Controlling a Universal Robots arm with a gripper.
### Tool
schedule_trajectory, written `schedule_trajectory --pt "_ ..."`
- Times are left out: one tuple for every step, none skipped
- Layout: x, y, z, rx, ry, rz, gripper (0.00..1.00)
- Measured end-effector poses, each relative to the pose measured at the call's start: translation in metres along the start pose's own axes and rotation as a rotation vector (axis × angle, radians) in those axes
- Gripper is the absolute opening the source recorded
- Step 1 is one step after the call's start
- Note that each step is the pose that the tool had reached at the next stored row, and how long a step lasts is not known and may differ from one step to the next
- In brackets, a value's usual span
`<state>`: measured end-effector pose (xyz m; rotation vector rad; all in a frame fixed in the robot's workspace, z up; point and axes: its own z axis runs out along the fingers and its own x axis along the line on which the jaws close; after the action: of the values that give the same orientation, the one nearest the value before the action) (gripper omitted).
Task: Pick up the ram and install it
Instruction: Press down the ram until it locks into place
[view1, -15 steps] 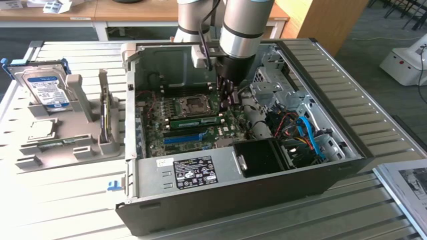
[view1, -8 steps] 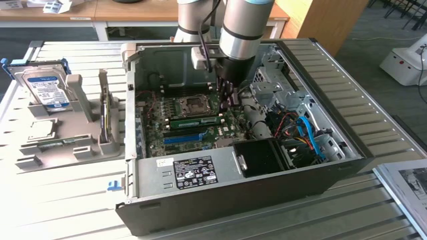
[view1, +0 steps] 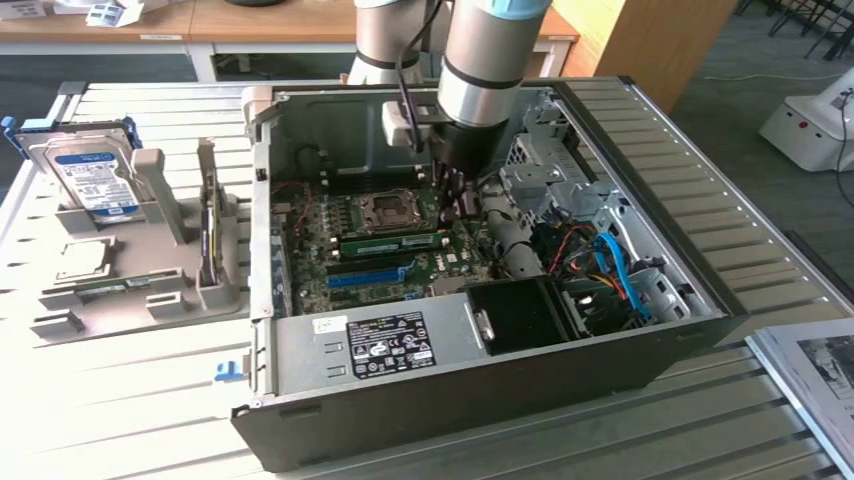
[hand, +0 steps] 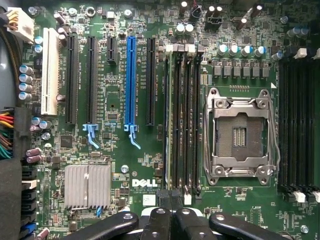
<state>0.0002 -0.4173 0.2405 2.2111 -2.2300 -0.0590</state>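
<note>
Here the gripper sits closest to the wrist camera, its jaws drawn together with nothing visibly between the fingertips. Just beyond them runs the bank of black memory slots beside the CPU socket. At the bank's edge nearest the blue slot, a thin board seen edge-on appears to be the ram, standing in its slot; the angle is poor, so this is a cautious reading. In the exterior view the same green stick lies across the motherboard just in front of the socket, and the gripper hangs over the end toward that view's right, inside the open computer case.

Judging from this, the pick-up is done and the work stands at the seating stage: the stick is in place and the closed fingers look set to press. The pressing calls for straight, even force along the stick's top edge.

Farther off, a rack holds a hard drive.
</note>
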Motion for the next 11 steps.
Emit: schedule_trajectory --pt "0.0000 0.0000 0.0004 0.0000 0.0000 0.000 0.10" --pt "0.0000 0.0000 0.0009 0.0000 0.0000 0.000 0.10" --pt "0.0000 0.0000 0.0013 0.0000 0.0000 0.000 0.10" --pt "0.0001 0.0000 0.0017 0.0000 0.0000 0.000 0.10" --pt "0.0001 -0.0001 0.0021 0.0000 0.0000 0.000 0.10" --pt "0.0001 -0.0001 0.0025 0.0000 0.0000 0.000 0.10" --pt "0.0001 -0.0001 0.0029 0.0000 0.0001 0.000 0.10" --pt "0.0001 -0.0001 0.0032 -0.0001 0.0001 0.000 0.10" --pt "0.0001 -0.0001 0.0035 0.0000 0.0001 0.000 0.10" --pt "0.0001 -0.0001 0.0039 0.0000 0.0000 0.000 0.10" --pt "0.0001 -0.0001 0.0042 0.0000 -0.0001 0.000 0.10"
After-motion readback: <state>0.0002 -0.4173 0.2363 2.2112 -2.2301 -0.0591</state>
